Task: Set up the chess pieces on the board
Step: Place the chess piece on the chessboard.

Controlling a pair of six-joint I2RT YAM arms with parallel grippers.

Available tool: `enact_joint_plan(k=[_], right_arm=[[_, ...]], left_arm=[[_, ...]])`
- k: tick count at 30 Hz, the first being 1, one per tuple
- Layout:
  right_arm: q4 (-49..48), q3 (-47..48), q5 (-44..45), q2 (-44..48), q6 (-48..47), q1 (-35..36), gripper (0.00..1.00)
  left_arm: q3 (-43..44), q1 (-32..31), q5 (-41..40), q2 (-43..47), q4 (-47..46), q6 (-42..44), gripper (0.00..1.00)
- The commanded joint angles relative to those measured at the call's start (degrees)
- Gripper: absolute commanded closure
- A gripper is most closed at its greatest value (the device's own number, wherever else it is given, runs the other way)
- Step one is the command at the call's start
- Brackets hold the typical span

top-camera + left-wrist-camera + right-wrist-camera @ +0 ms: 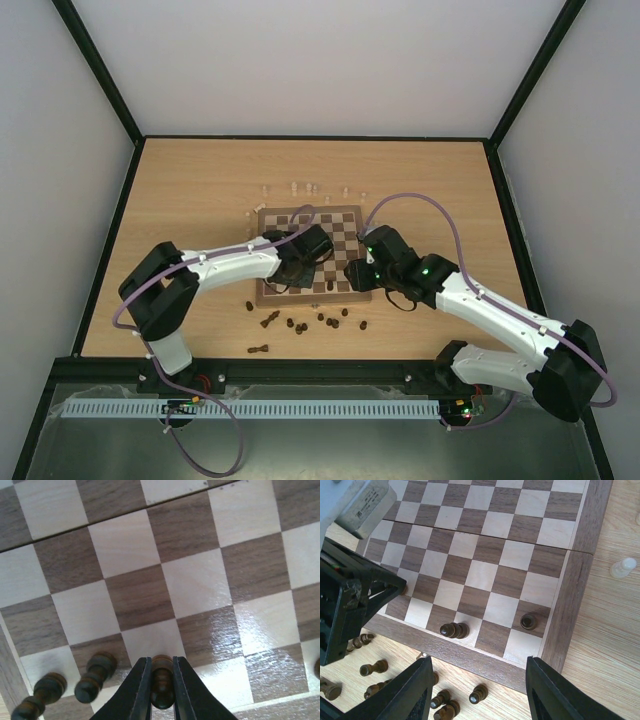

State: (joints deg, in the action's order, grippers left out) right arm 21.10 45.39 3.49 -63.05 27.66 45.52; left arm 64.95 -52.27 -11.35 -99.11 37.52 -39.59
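Dark piece [162,682] sits pinched in our left gripper [161,661], jaws narrow on its body, upright over the board [190,585] near its near edge. We judge that hold is so it lands standing. Placed dark pieces [95,672] stand at its 8 o'clock. Our right gripper [480,662] hangs half-wide and empty over the near border, likely giving room. Loose dark pieces [310,322] lie at the board's 6 o'clock, cream pieces [305,188] at 12.
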Motion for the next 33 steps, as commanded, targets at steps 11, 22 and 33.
enact_joint_plan(k=[11, 22, 33], right_arm=[[1.13, -0.87, 0.16, 0.39, 0.19, 0.42, 0.48], [1.08, -0.83, 0.1, 0.45, 0.24, 0.36, 0.48], [1.2, -0.74, 0.38, 0.64, 0.2, 0.43, 0.48]], left_arm=[[0.88, 1.56, 0.32, -1.79, -1.2, 2.21, 0.86], [1.76, 1.66, -1.4, -0.59, -0.09, 1.82, 0.74], [5.12, -1.65, -5.35, 5.84, 6.24, -0.85, 0.66]])
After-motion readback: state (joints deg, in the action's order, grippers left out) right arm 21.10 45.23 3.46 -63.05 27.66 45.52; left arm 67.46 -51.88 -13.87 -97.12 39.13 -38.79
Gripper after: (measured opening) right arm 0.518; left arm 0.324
